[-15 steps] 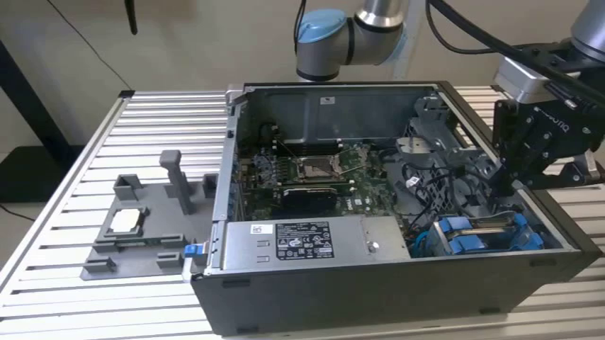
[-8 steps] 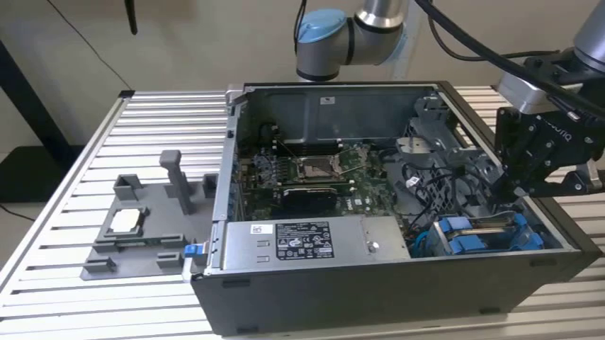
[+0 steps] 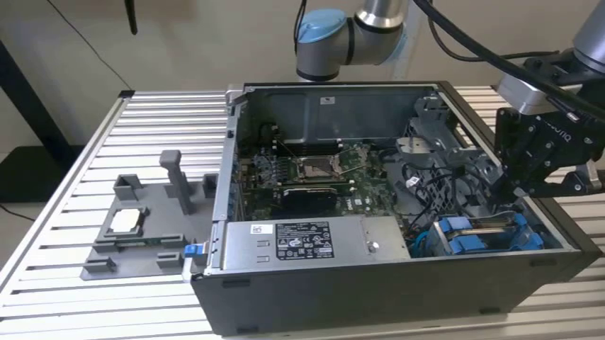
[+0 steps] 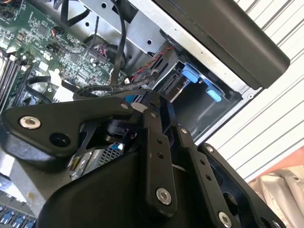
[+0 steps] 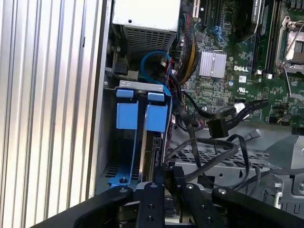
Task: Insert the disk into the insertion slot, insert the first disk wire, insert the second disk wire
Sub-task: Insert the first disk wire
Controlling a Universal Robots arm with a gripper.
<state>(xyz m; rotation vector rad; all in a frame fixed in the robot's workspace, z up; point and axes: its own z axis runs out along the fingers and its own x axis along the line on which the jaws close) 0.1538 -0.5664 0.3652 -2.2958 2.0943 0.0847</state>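
Disk (image 5: 156, 118) in blue carrier sits inside the insertion slot (image 5: 142, 84), gripper (image 5: 166, 175) just beside its near edge, grip state can't tell, so press straight along the rails, no tilt, keeping loose cables (image 5: 213, 151) clear.

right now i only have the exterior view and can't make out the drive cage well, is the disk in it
Observer: In the first wrist view a dark slab, likely the disk, stands edge-on in the drive cage under a blue tab.
Operator: any wire on it
Observer: Cannot tell, but one black connector lies beside the cage with its end free.
Operator: and the gripper
Observer: The gripper is close by the slab's exposed edge. Whether they touch, I cannot tell.
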